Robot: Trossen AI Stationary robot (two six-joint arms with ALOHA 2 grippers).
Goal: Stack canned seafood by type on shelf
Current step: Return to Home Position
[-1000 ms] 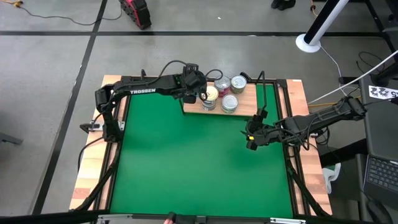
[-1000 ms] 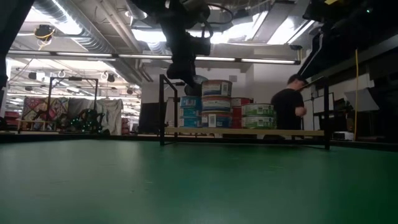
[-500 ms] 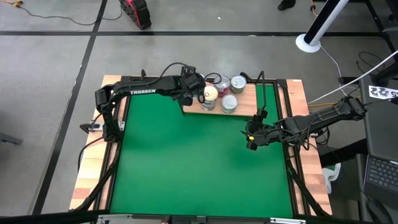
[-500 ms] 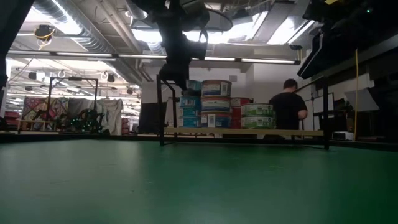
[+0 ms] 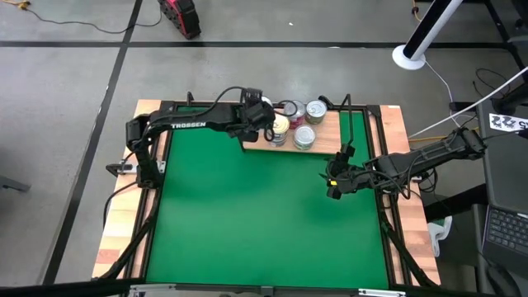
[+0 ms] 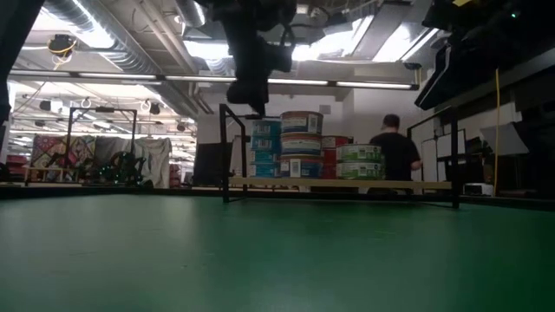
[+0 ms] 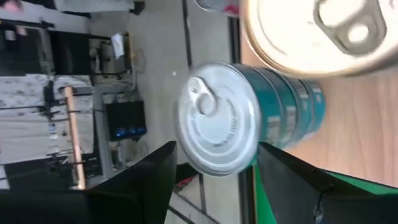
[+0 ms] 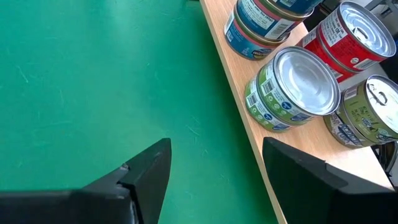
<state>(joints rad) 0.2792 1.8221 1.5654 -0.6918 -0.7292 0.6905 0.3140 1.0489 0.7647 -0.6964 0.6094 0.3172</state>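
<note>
My left hand (image 5: 266, 117) hung open above the tins (image 5: 290, 124) | should rise clear before retracting | right hand (image 5: 333, 183) open over table (image 5: 247, 216).

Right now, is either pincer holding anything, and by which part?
Nothing is held. The left pincer hangs open above the tins on the shelf; the right pincer is open over the mat.

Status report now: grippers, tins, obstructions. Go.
Left gripper open, empty, above the tins at the shelf's left end. Right gripper open, empty, over the green mat. Visible tins all stacked on shelf. No obstruction seen.
</note>
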